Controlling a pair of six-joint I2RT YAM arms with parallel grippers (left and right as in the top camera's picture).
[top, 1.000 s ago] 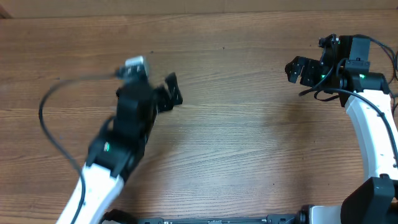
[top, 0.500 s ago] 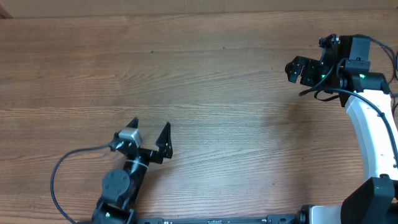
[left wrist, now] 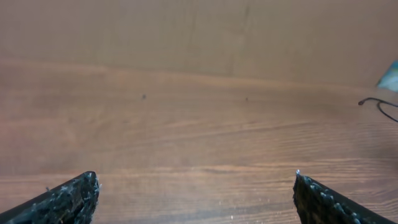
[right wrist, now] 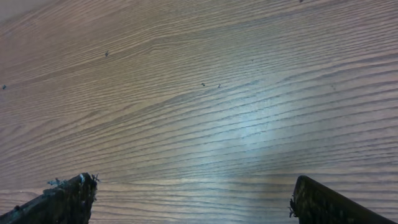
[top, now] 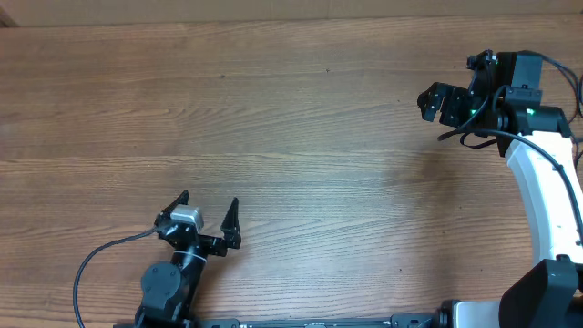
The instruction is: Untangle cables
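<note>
No loose cable bundle shows on the wooden table point(top: 310, 137) in any view. My left gripper point(top: 209, 200) is open and empty, well above the table near the front left edge; its wrist view point(left wrist: 195, 177) shows only bare wood between the jaws. My right gripper point(top: 448, 82) is open and empty at the far right; its wrist view point(right wrist: 194, 180) also shows bare wood. A thin black cord end point(left wrist: 373, 102) shows at the right edge of the left wrist view. I cannot tell whether it is a task cable.
The left arm's own thick black cord point(top: 91, 264) loops at the front left. The right arm's cords point(top: 474, 137) hang beside its white link point(top: 547, 191). The table's far edge point(top: 273, 20) runs along the top.
My left arm has pulled back from the middle left of the table to the front edge, its gripper staying open. The right arm has not moved.
</note>
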